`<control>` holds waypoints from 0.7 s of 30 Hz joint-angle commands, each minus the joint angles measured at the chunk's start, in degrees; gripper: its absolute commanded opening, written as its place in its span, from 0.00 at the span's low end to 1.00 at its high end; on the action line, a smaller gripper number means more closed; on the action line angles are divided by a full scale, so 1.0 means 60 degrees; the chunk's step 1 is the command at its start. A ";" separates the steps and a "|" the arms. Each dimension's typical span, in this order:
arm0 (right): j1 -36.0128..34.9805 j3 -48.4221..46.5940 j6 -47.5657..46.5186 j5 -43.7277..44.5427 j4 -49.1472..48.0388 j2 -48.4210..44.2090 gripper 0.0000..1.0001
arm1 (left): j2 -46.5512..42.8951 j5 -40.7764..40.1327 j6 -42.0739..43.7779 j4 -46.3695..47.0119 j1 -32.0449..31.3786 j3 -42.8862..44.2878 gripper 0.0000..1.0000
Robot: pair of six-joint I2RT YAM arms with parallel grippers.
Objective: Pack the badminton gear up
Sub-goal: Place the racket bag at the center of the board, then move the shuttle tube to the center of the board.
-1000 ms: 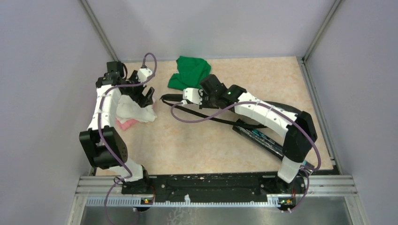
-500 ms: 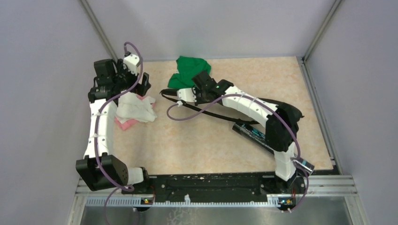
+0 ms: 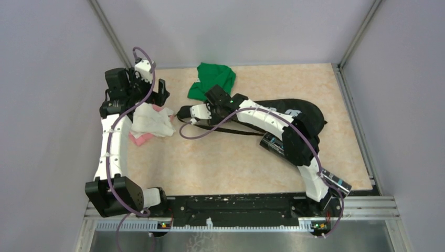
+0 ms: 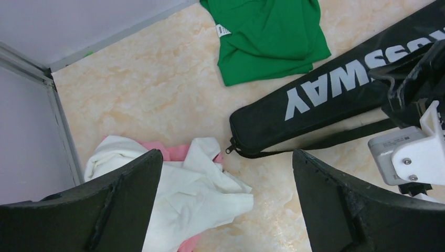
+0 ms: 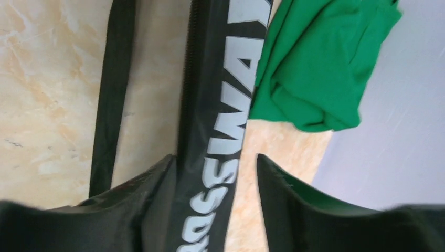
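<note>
The black racket bag (image 3: 275, 106) with white lettering lies across the table's middle, its narrow zipped end pointing left. My right gripper (image 3: 184, 112) is at that end. In the right wrist view it (image 5: 214, 160) stands open astride the bag (image 5: 210, 105), with a gap beside the right finger. A long black tube (image 3: 273, 143) with teal lettering lies under the right arm. My left gripper (image 3: 161, 93) hovers wide open and empty at the back left. In the left wrist view the white and pink cloths show between its fingers.
A green cloth (image 3: 212, 79) lies at the back, touching the bag's far side (image 5: 320, 68). White and pink cloths (image 3: 149, 123) are heaped at the left, below the left gripper (image 4: 183, 194). Walls close in on three sides.
My right gripper dragged the bag's narrow end leftward while shut, and has now opened. The left gripper rose almost straight up.
</note>
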State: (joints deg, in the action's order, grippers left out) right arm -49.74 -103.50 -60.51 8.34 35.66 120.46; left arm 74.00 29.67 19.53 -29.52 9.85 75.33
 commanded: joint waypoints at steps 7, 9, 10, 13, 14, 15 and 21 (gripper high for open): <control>-0.0016 -0.0650 0.2679 -0.0451 0.0510 -0.1597 0.87 | -0.0514 0.0246 -0.0580 0.0984 0.0015 -0.0174 0.99; 0.0051 -0.0153 0.3156 -0.0689 0.0770 -0.2238 0.87 | -0.0500 0.0303 -0.0662 0.1047 0.0016 -0.0207 0.99; 0.0124 0.0141 0.3365 -0.0881 0.1021 -0.2586 0.87 | -0.0486 0.0332 -0.0704 0.1063 0.0014 -0.0206 0.99; 0.0457 0.1292 0.4011 -0.1346 0.1428 -0.3697 0.88 | -0.0406 0.0443 -0.0892 0.1074 0.0015 -0.0189 0.99; 0.0592 0.1752 0.4204 -0.1571 0.1559 -0.4070 0.88 | -0.0370 0.0500 -0.0929 0.1053 0.0005 -0.0160 0.99; 0.0763 0.2210 0.4364 -0.1736 0.1693 -0.4466 0.89 | -0.0345 0.0593 -0.0939 0.1027 0.0009 -0.0138 0.99; 0.1706 0.4792 0.4901 -0.1968 0.2586 -0.6553 0.98 | -0.0321 0.0822 -0.0912 0.1140 0.0000 -0.0251 0.99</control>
State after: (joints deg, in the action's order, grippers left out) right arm -42.22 -81.71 -35.55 -1.13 45.41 86.89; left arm 72.51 32.53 14.96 -26.02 9.82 74.39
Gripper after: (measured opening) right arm 0.978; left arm 0.989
